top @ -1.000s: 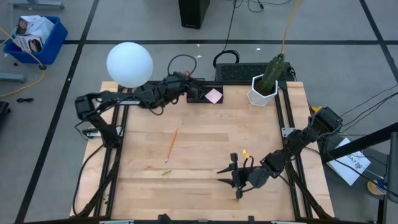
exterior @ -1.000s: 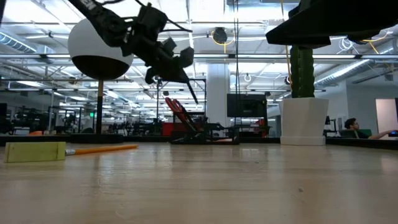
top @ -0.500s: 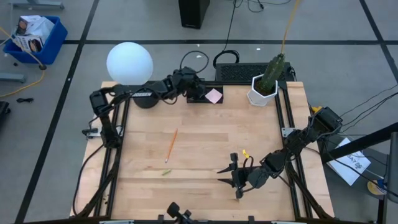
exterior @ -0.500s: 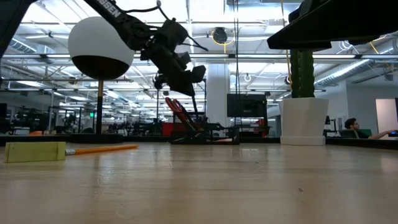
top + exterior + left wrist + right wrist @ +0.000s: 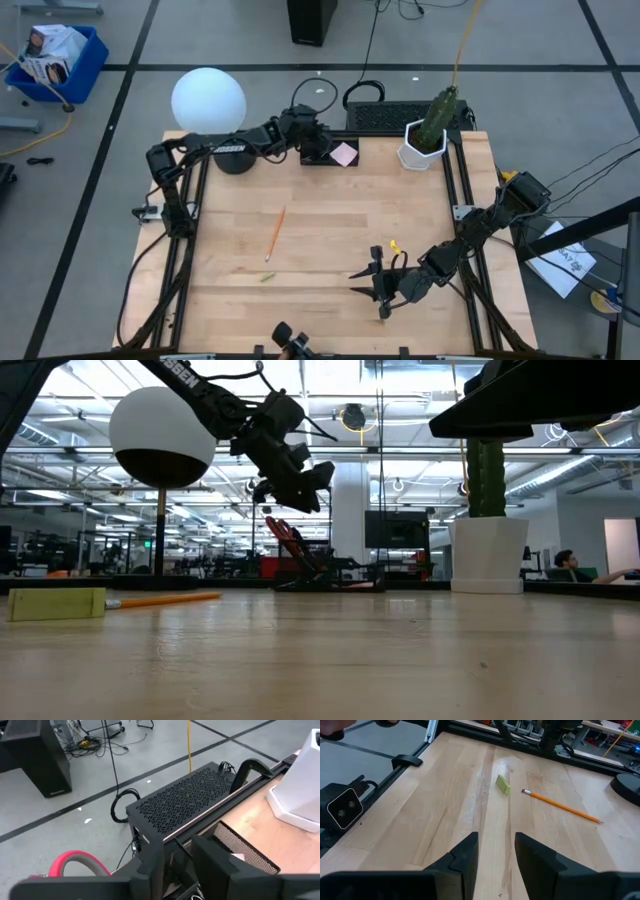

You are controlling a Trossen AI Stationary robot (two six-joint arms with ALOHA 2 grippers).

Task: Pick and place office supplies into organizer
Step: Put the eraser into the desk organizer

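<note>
**A:** High view first: where's your left gripper (image 5: 312, 138)?

**B:** I've got it at the far edge of the table (image 5: 330, 260), hanging over the organizer (image 5: 322, 152), just beside the pink sticky pad (image 5: 344, 153). I think that's the drop-off spot, which is why the arm is stretched right across the back.

**A:** Is it holding anything?

**B:** I can't tell. In the left wrist view the two fingers (image 5: 220, 867) stand apart with a gap between them, so I'd call it spread. The red scissors handle (image 5: 75, 862) shows low beside them, and in the low view the scissors (image 5: 290, 545) lean up out of the tray under the gripper, so I judge they're already parked in there.

**A:** And the right one?

**B:** The right gripper (image 5: 495, 855) waits raised at the near right of the table, fingers parted, nothing between them. It's looking straight down the boards at the pencil (image 5: 562, 806) and a small green piece (image 5: 503, 784).

**A:** So what's left?

**B:** The pencil (image 5: 276, 232) lies out in the open, mid-table, well apart from the organizer. Thin and flat on wood; I expect a low, careful pinch.
</note>
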